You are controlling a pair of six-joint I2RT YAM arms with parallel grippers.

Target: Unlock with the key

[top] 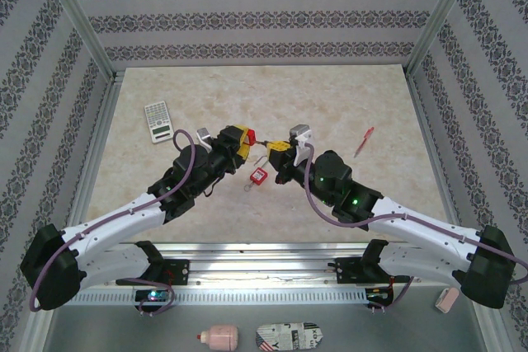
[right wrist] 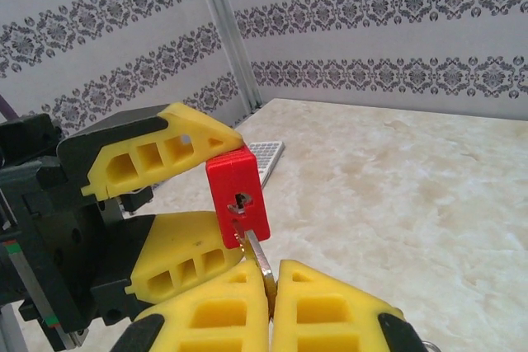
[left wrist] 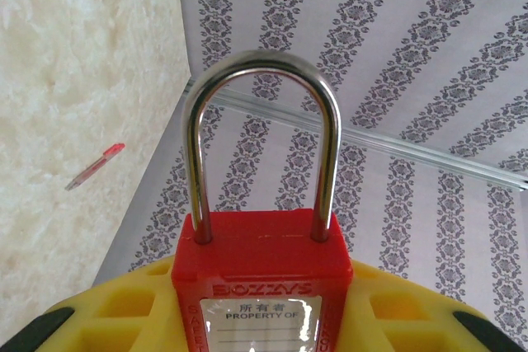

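Top external view, from your left: a calculator (top: pixel 157 121) lies on the desk (top: pixel 346 105), well apart from the arms. Next, the left jaws are clamped on the red padlock (top: pixel 252 138), holding it above the middle of the desk. In the left wrist view you see its yellow fingers (left wrist: pixel 107 319) on either side of the padlock body (left wrist: pixel 256 286), with the steel shackle (left wrist: pixel 260 146) seated in the body at both legs. Just below the gap between the arms, a small red item (top: pixel 259 176) rests on the desk. The right jaws are pressed together on the key (right wrist: pixel 256 253). In the right wrist view, its tip sits at the lower edge of the padlock's keyhole face (right wrist: pixel 237 195), just under the slot. Farthest right, a red pen (top: pixel 364 142) lies on the desk.
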